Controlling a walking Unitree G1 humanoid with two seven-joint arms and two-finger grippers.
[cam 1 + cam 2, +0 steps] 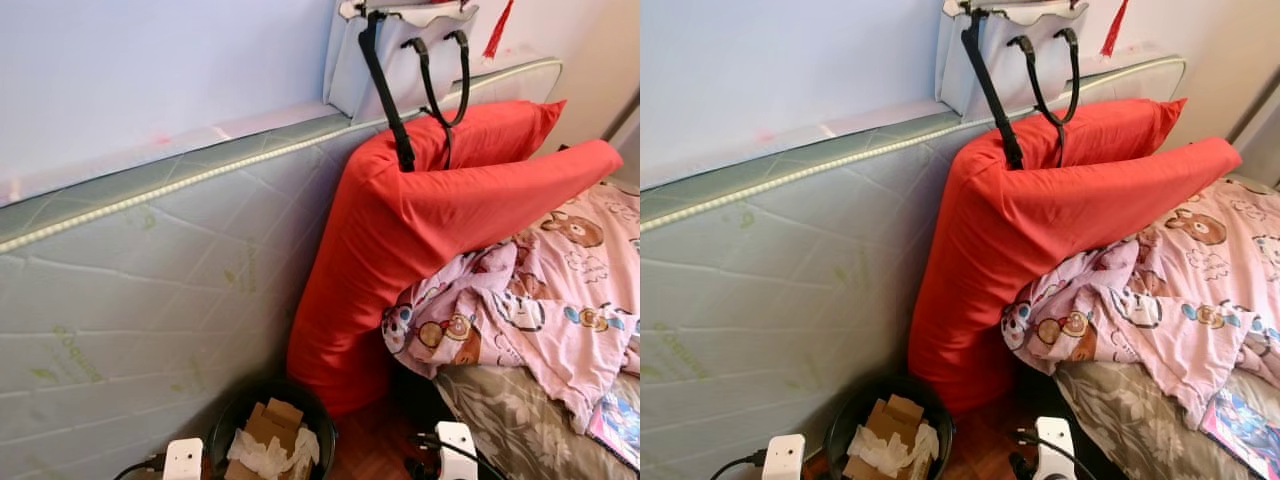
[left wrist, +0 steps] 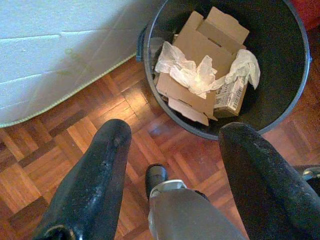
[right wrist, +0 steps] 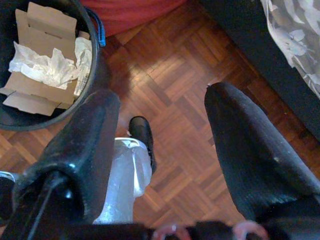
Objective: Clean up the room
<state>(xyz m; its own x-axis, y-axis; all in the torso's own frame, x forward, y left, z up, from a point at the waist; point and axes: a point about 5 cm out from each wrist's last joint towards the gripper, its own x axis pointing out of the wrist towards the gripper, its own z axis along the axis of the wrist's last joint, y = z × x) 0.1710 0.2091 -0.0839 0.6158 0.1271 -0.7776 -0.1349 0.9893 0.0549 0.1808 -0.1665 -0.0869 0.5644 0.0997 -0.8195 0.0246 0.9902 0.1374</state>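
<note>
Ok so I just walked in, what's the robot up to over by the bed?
The robot stands over a black bin holding cardboard and crumpled white paper, on the wood floor between a mattress leaning against the wall and the bed. Both the left gripper and right gripper hang open and empty above the floor. A red pillow and pink blanket lie untouched.

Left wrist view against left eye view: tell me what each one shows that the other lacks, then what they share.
Left wrist view alone: the left end effector, fingers open, hanging over the parquet floor, and a barcoded carton in the bin.

Left eye view alone: the red pillows, a bag with black straps hanging above them, the pink cartoon-print bedding.

Both: the black bin holding cardboard and crumpled white paper, beside the quilted mattress propped against the wall.
</note>
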